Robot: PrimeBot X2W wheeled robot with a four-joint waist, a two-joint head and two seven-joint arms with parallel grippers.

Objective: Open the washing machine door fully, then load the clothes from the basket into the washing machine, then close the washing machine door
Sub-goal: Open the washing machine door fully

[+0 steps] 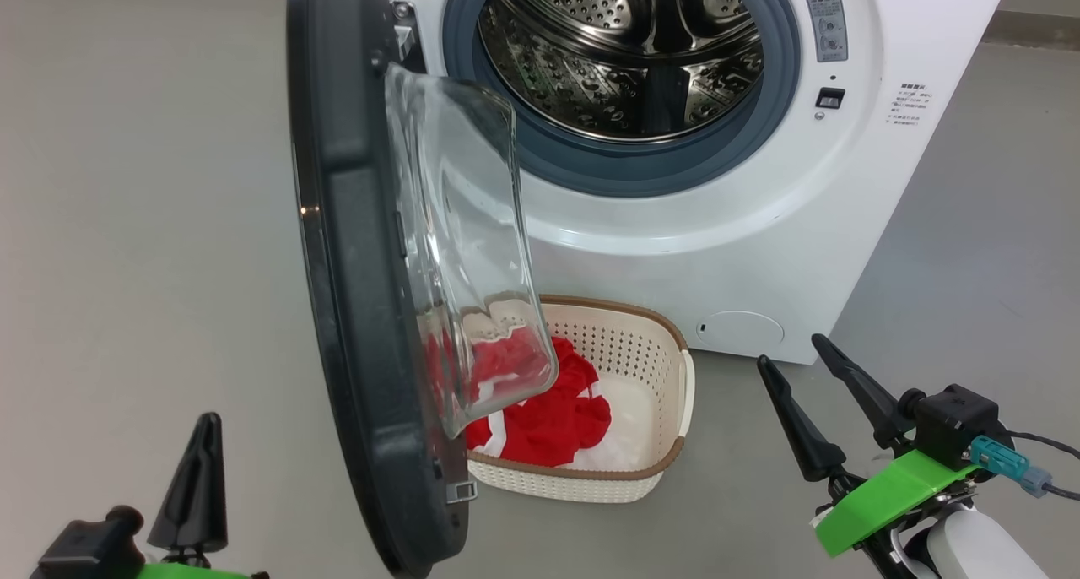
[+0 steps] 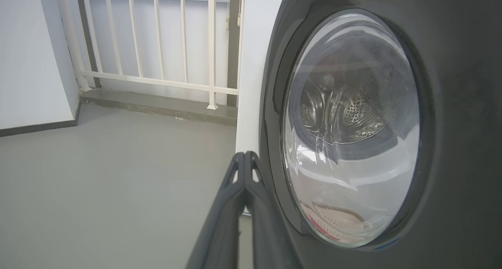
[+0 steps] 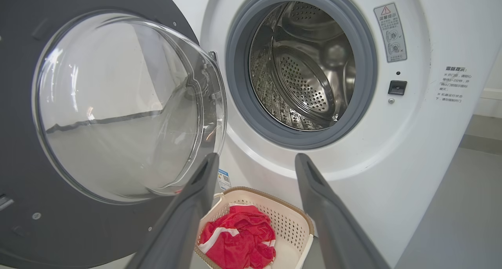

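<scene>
The washing machine (image 1: 886,191) stands with its steel drum (image 1: 629,47) exposed. Its black door (image 1: 346,250) hangs about square to the front, glass bowl (image 1: 460,250) facing right. On the floor below the opening sits the basket (image 1: 675,393), partly behind the door, with the red clothes (image 1: 548,419) inside. My left gripper (image 1: 209,423) is shut on nothing at the lower left, left of the door. In the left wrist view its tips (image 2: 245,156) lie beside the door's outer face (image 2: 459,104). My right gripper (image 1: 789,349) is open, right of the basket. The right wrist view has the right gripper (image 3: 257,159) above the basket (image 3: 304,228) and clothes (image 3: 239,237).
Grey floor (image 1: 126,224) spreads left of the door and right of the machine. A white railing (image 2: 157,37) on a low kerb and a white wall (image 2: 27,65) stand beyond the machine's left side. A round filter cap (image 1: 741,330) sits low on the machine's front.
</scene>
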